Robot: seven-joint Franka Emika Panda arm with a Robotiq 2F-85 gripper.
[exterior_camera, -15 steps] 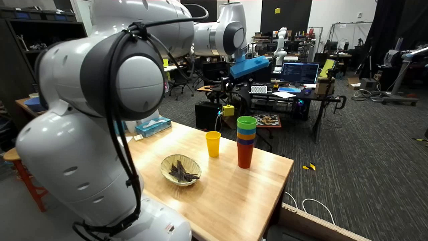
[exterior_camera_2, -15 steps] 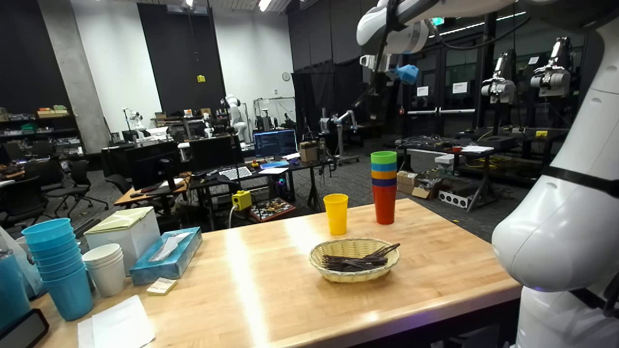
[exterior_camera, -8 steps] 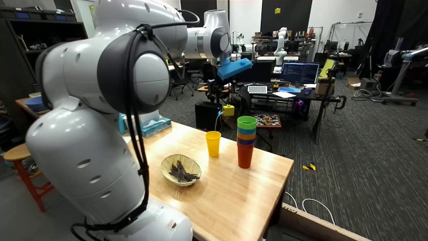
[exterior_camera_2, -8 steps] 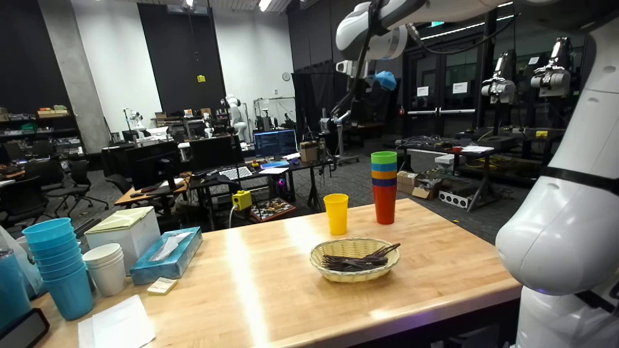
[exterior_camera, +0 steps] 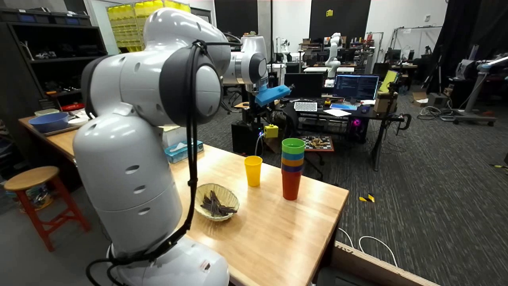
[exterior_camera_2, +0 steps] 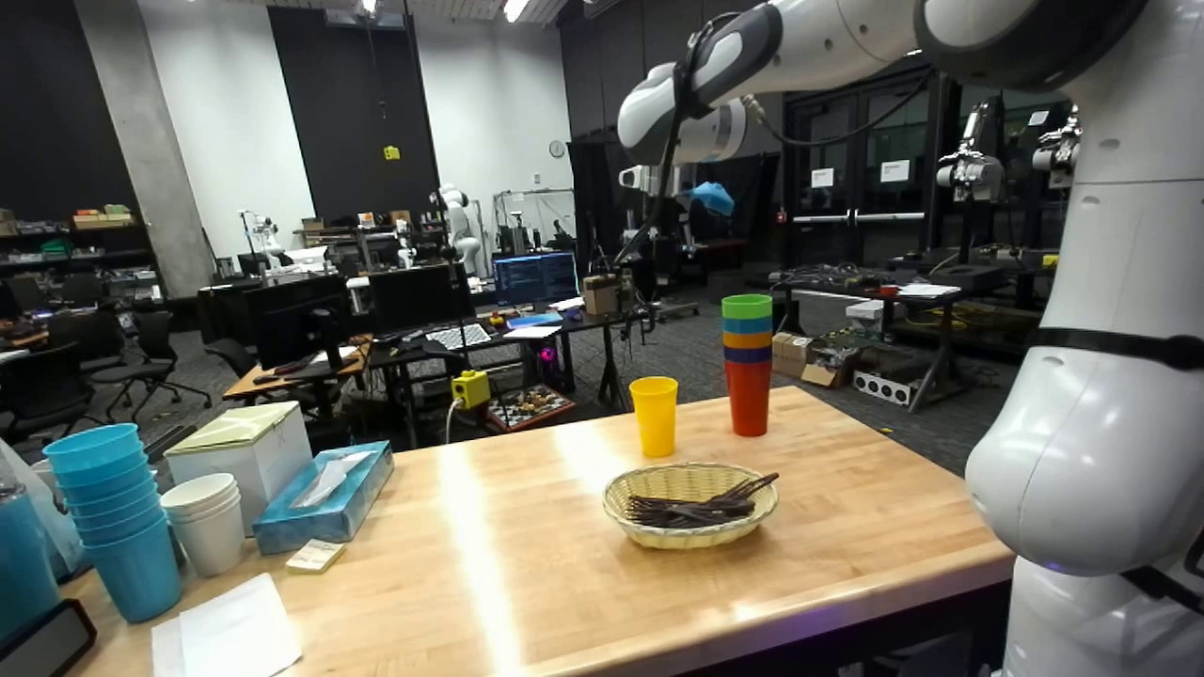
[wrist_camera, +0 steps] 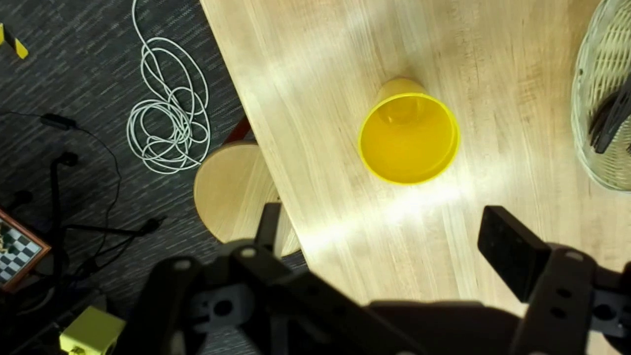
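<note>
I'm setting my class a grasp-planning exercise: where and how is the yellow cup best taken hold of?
Probably by the rim of the yellow cup, from straight above, one jaw inside and one outside: it stands upright, mouth up, tapering toward its base. The open gripper hangs higher, and the basket and multicoloured cup stack stand apart from the cup.

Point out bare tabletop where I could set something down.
A broad bare patch lies between the tissue box and wicker basket; another is bounded by the basket, cup stack and robot base. It's crowded around the blue cups, white cups and paper; less room between the yellow cup and basket.
</note>
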